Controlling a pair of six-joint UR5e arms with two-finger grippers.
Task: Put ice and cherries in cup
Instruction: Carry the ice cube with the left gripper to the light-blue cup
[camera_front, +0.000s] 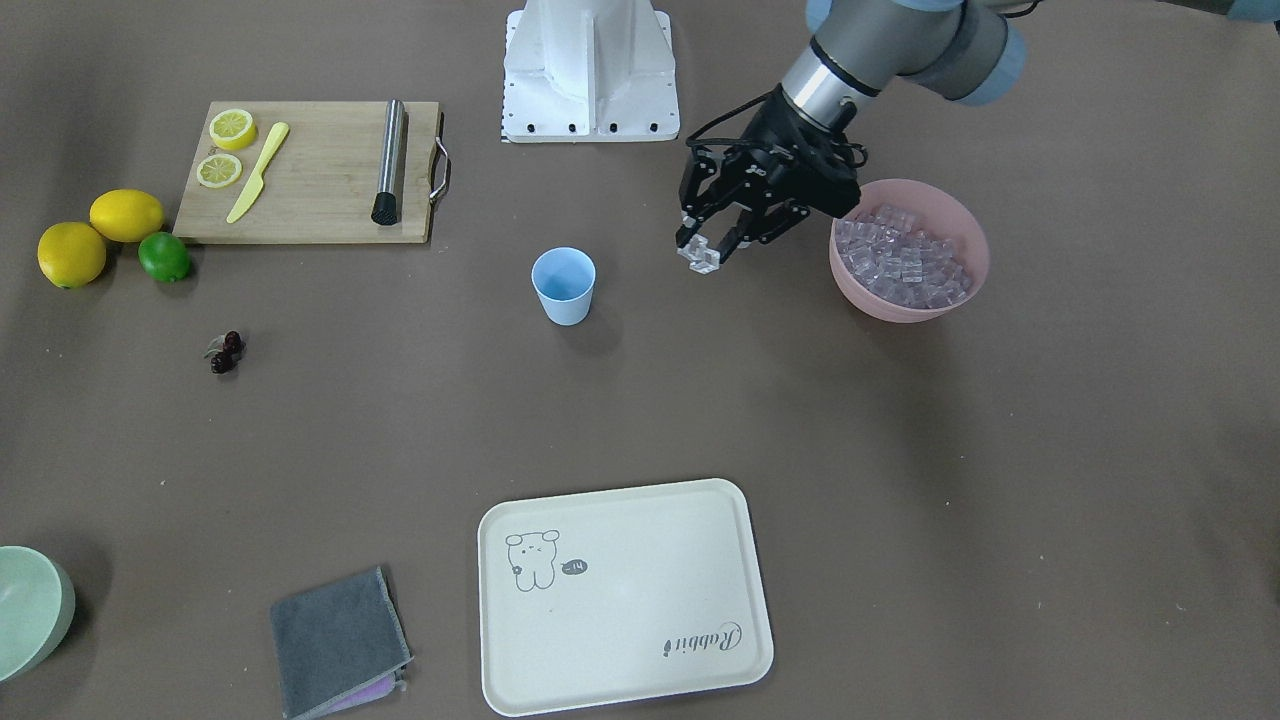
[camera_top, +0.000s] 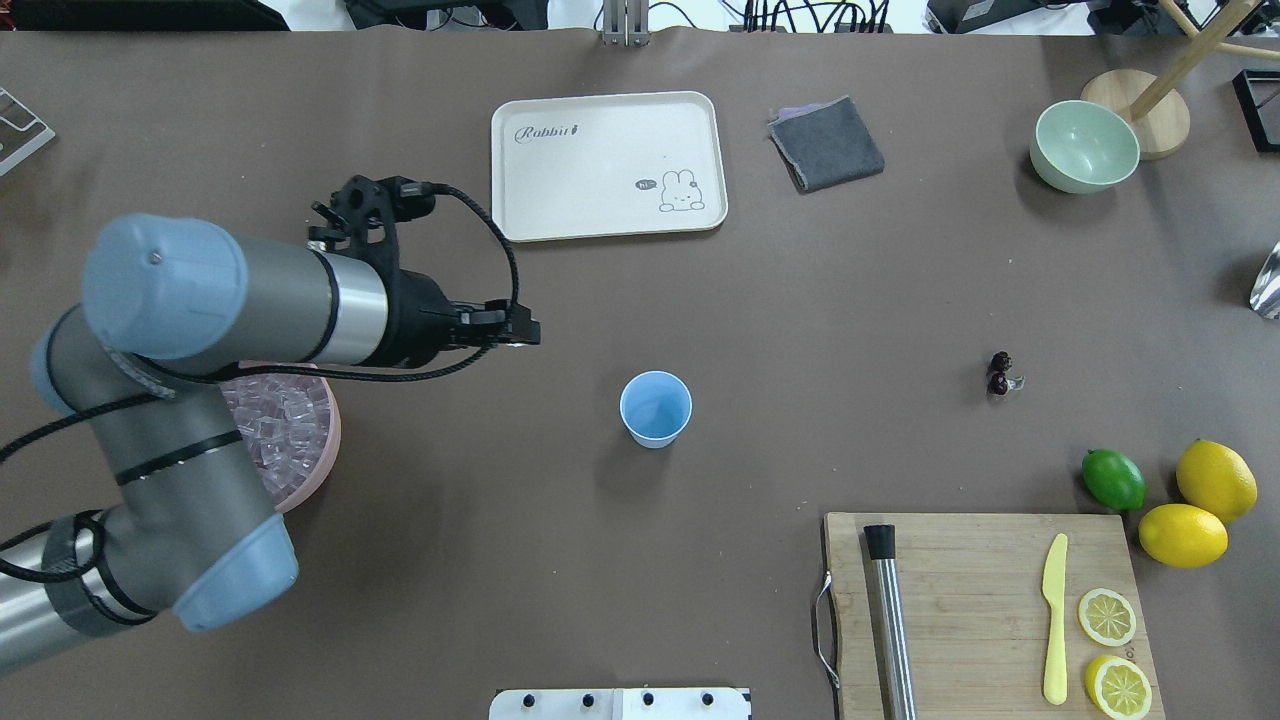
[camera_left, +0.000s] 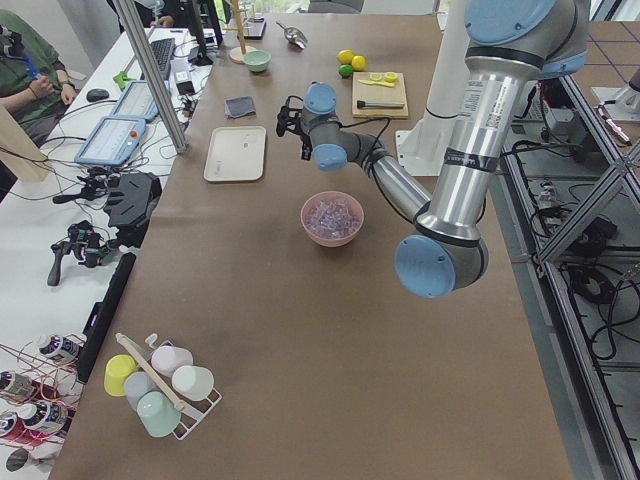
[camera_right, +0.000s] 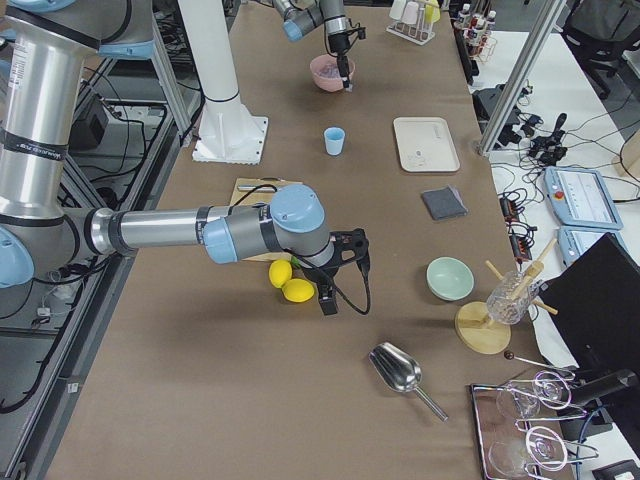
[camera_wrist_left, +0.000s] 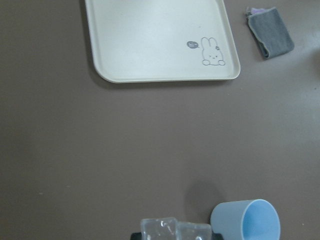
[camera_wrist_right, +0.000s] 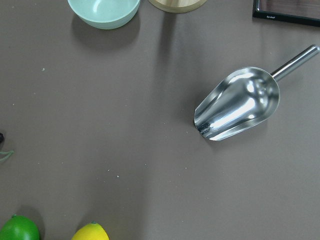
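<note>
The light blue cup (camera_front: 563, 285) stands upright and empty mid-table, also seen from overhead (camera_top: 655, 408). My left gripper (camera_front: 703, 250) hovers between the cup and the pink bowl (camera_front: 975, 262), shut on clear ice cubes (camera_wrist_left: 175, 231). The left wrist view shows the cup (camera_wrist_left: 245, 224) just right of the held ice. More ice (camera_front: 905, 262) fills the pink bowl. The dark cherries (camera_front: 228, 352) lie alone on the table, far from the cup. My right gripper (camera_right: 325, 298) shows only in the exterior right view, near the lemons; I cannot tell whether it is open or shut.
A cream tray (camera_front: 700, 640) and grey cloth (camera_front: 335, 640) lie across the table. A cutting board (camera_front: 310, 170) carries lemon slices, a yellow knife and a metal muddler. Two lemons and a lime (camera_front: 163, 257) sit beside it. A metal scoop (camera_wrist_right: 237, 110) and green bowl (camera_wrist_right: 103, 10) lie under the right wrist.
</note>
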